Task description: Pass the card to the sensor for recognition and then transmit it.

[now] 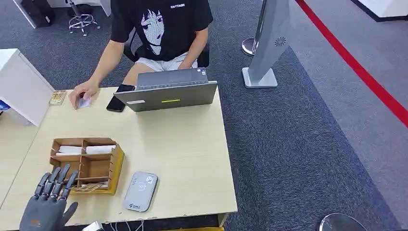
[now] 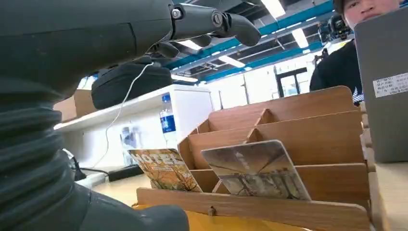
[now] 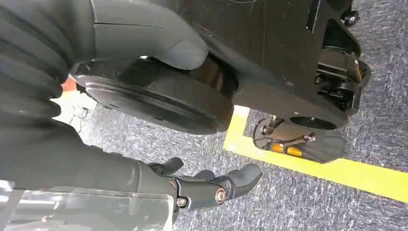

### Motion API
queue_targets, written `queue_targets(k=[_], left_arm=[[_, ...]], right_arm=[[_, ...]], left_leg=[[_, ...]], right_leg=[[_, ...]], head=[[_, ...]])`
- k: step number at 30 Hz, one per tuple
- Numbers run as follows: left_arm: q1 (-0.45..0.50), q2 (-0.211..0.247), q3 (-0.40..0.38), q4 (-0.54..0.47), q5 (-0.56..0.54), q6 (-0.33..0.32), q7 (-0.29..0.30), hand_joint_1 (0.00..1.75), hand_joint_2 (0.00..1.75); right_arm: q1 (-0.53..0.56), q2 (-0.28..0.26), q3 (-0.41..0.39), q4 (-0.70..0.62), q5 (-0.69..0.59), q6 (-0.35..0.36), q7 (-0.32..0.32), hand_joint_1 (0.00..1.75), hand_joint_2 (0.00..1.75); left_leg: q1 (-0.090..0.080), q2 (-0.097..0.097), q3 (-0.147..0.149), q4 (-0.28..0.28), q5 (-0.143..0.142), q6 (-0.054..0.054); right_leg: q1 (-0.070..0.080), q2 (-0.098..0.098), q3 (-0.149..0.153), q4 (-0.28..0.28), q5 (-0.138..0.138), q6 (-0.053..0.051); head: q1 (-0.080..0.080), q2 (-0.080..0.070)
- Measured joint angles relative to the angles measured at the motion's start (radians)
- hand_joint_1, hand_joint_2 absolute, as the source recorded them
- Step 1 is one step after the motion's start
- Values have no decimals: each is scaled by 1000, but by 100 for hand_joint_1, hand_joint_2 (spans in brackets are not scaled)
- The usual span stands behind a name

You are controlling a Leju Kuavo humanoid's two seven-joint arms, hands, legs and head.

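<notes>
head view: the left hand [image 1: 48, 204] hovers with fingers [image 1: 60, 180] spread and empty just beside the wooden card rack [image 1: 86, 164] on the desk [image 1: 183, 149]. two cards [image 2: 257, 171] lean in its front slot. one grey sensor [image 1: 140, 191] lies beside it. right hand [image 3: 202, 185] hangs over carpet, loosely curled, holding nothing. a person's hand [image 1: 82, 94] covers one card [image 1: 84, 102] beside one laptop [image 1: 168, 94].

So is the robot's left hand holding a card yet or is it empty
Empty. The left hand hovers open, fingers spread, beside the wooden organizer; both cards stand in its front slot.
</notes>
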Motion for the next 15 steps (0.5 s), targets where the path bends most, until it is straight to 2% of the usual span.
queue_targets(k=[8,15], left_arm=[[-93,-23,25,136,-29,3,-55,0,175],[-124,-50,25,200,-40,5,-80,0,175]], right_arm=[[-3,0,1,0,18,5,0,0,175],[-3,0,1,0,20,7,1,0,175]], left_leg=[[0,0,0,0,0,0],[0,0,0,0,0,0]], right_leg=[[0,0,0,0,0,0],[0,0,0,0,0,0]], head=[[0,0],[0,0]])
